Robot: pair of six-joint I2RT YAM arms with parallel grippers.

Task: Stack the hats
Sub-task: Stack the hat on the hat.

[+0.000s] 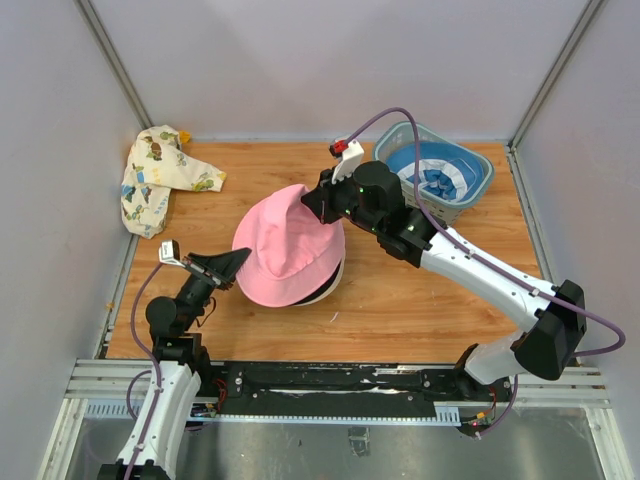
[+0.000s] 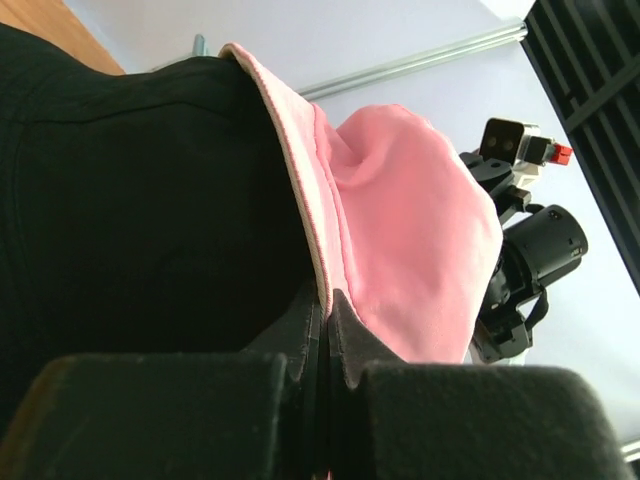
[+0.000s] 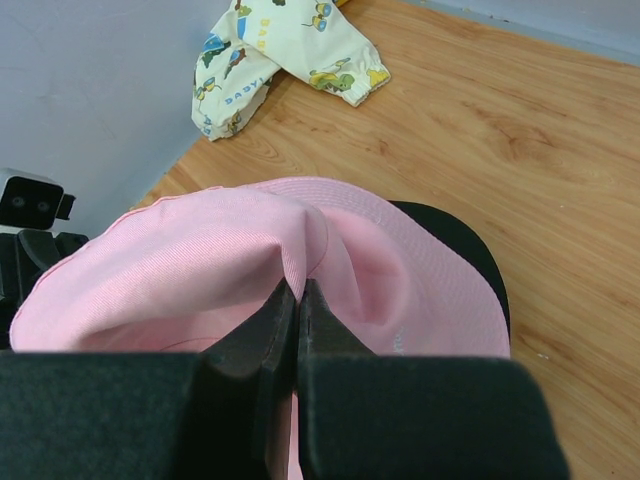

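A pink hat (image 1: 290, 250) lies over a black hat (image 2: 140, 200) in the middle of the wooden table, with a cream rim (image 1: 331, 288) showing beneath them. My left gripper (image 1: 240, 258) is shut on the pink brim's left edge (image 2: 322, 270). At the far edge, my right gripper (image 1: 308, 200) is shut on a fold of the pink hat (image 3: 180, 270) and holds it up in a peak. In the right wrist view the black hat (image 3: 470, 250) peeks out on the right. A teal-blue hat (image 1: 440, 170) lies in the basket.
The grey-green slatted basket (image 1: 475, 195) stands at the back right corner. A cream piece of fabric with cartoon prints (image 1: 160, 175) lies crumpled at the back left, against the wall. Pale walls close the table on three sides.
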